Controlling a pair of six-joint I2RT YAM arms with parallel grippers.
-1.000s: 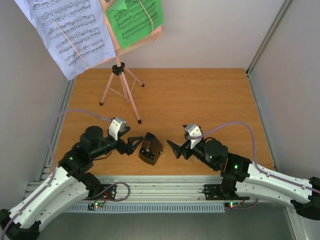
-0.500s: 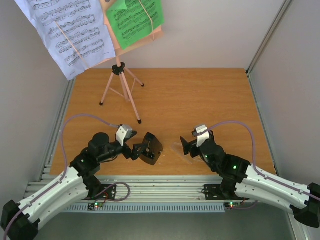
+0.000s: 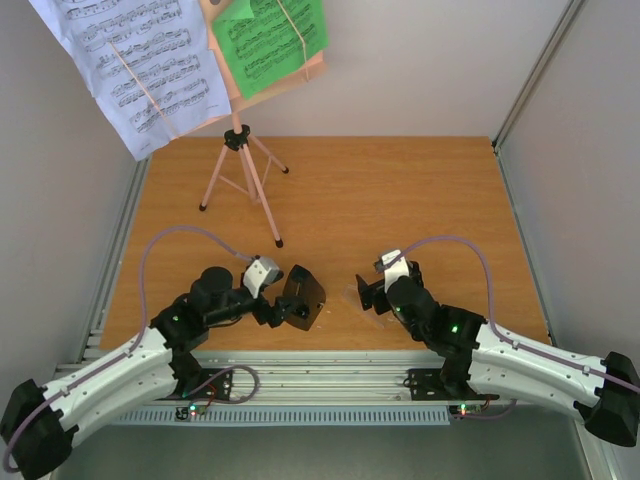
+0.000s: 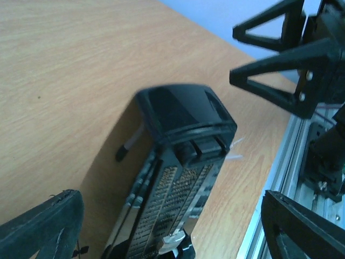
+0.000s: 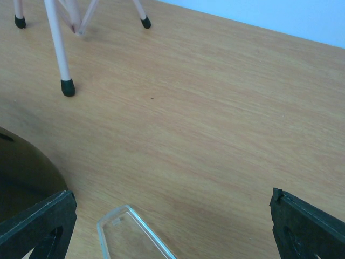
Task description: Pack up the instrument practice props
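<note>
The task looks barely begun. The stand (image 3: 243, 165) is upright at the far left of the table (image 3: 420, 200), its three legs spread. The white sheet (image 3: 140, 60) and the green sheet (image 3: 268, 40) are both on its desk. None of that is folded or taken down.

The work in hand is at the near edge, on the metronome (image 3: 303, 295). It sits just left of centre and seems to lie tipped over, with its scale face bare. Its cover (image 5: 132, 234) is off and lies flat on the table a little to its right, apart from it.

The left gripper (image 3: 277, 306) is at the metronome with its fingers (image 4: 48, 224) wide. In the wrist view they stand on either side of the body and do not clamp it. The right gripper (image 3: 368, 296) hangs over the cover, fingers (image 5: 310, 226) spread as wide as they go and holding nothing. The cover's tip shows between them.

So the likely step is putting the cover back on the metronome. Left after that are the sheets and the folding of the stand. No box or bag is in view.
</note>
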